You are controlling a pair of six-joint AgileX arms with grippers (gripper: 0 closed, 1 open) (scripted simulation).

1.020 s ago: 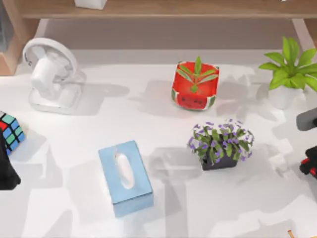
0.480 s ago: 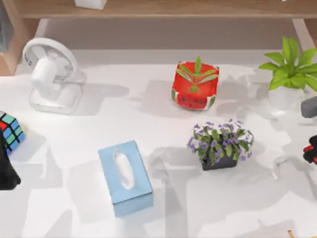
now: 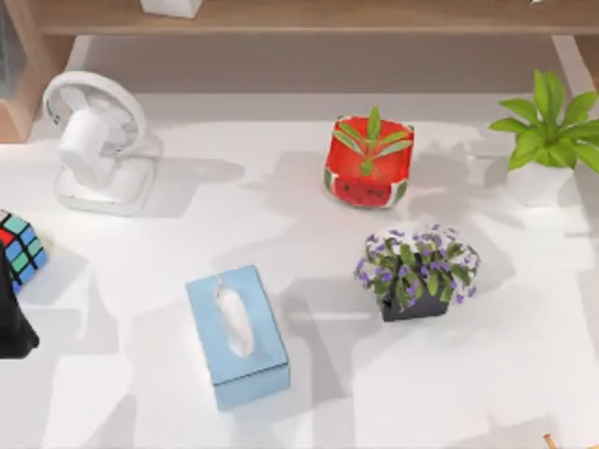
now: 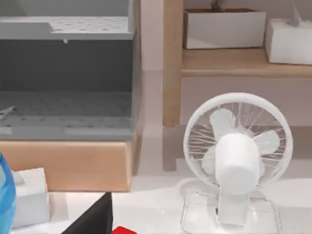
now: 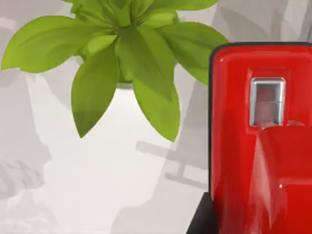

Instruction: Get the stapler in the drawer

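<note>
Stapler, bright red with black trim, fills one side of the right wrist view, close to the lens, its glossy top carrying a small metal window. It stands before a leafy green plant in a white pot on the white table. So near a placing suggests that the right arm carries it, yet only one dark fingertip is visible there, and whether that pincer is spread or pinching the stapler cannot be told. In the top view the same plant sits at the table's far right edge, which puts the stapler near that edge.

Judged by its look, the stapler is small, rigid and fairly light, with a smooth, slippery shell; a hold across the narrow flanks near the middle should resist twisting better than one on the rounded top. The hinged upper arm may give under pressure, so a firm squeeze on the base is safer.

The left wrist view looks at a grey drawer unit with an open cavity, resting on a wooden block, with a white fan beside it. Nothing there reveals the left pincer's state, which cannot be told. A blue tissue box, a watermelon-patterned pot and a purple flower pot occupy the middle of the table.
</note>
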